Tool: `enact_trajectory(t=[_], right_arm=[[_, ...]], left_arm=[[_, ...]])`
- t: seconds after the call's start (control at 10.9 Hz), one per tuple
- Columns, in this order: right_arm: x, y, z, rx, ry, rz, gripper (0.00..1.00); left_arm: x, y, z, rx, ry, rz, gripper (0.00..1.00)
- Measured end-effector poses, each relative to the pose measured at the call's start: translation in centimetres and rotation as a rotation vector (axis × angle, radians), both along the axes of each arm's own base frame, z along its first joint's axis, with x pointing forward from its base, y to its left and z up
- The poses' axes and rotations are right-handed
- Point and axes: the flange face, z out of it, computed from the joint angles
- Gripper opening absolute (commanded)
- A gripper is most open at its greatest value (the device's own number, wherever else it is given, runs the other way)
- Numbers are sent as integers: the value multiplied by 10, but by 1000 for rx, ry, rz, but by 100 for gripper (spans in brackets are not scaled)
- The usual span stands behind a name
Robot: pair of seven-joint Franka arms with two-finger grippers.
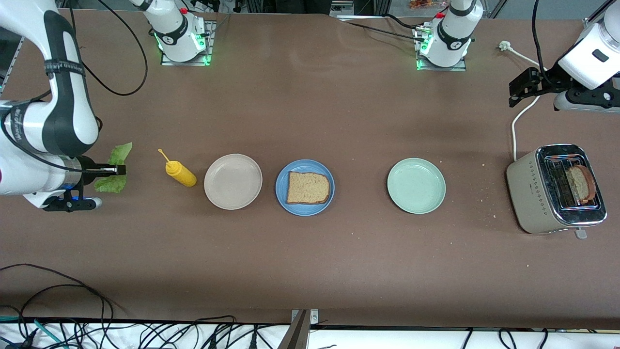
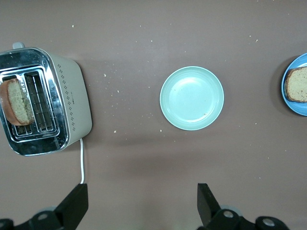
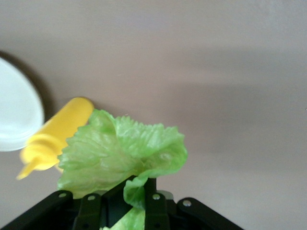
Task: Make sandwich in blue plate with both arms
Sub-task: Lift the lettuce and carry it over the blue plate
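Observation:
The blue plate [image 1: 305, 209] lies mid-table with one brown bread slice [image 1: 308, 187] on it; both also show in the left wrist view, plate [image 2: 297, 109] and bread slice [image 2: 297, 85]. A second bread slice [image 1: 581, 183] stands in the toaster [image 1: 537, 194]. My right gripper [image 1: 118, 170] is raised over the right arm's end of the table, shut on the crinkled green lettuce leaf [image 1: 116, 169]. In the right wrist view the lettuce leaf [image 3: 120, 153] is pinched in the right gripper [image 3: 127, 203]. My left gripper [image 1: 513, 92] hangs open and empty above the table beside the toaster; the left wrist view shows the left gripper [image 2: 143, 201] over bare table.
A yellow mustard bottle [image 1: 180, 173] lies beside the lettuce, then a beige plate [image 1: 233, 182]. A pale green plate [image 1: 416, 185] sits between the blue plate and the toaster. The toaster's white cord [image 1: 516, 131] runs toward the robot bases. Crumbs dot the table near the toaster.

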Motion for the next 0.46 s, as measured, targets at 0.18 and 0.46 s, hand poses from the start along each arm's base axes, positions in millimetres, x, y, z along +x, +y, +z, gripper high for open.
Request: enact_trajectory(t=[0.18, 0.46], right_arm=[[3, 53, 29, 3, -9, 32, 0], [-8, 157, 43, 2, -31, -23, 0]], left_arm=[[0, 0, 0, 0, 0, -1, 100], [0, 0, 0, 0, 0, 0, 100]])
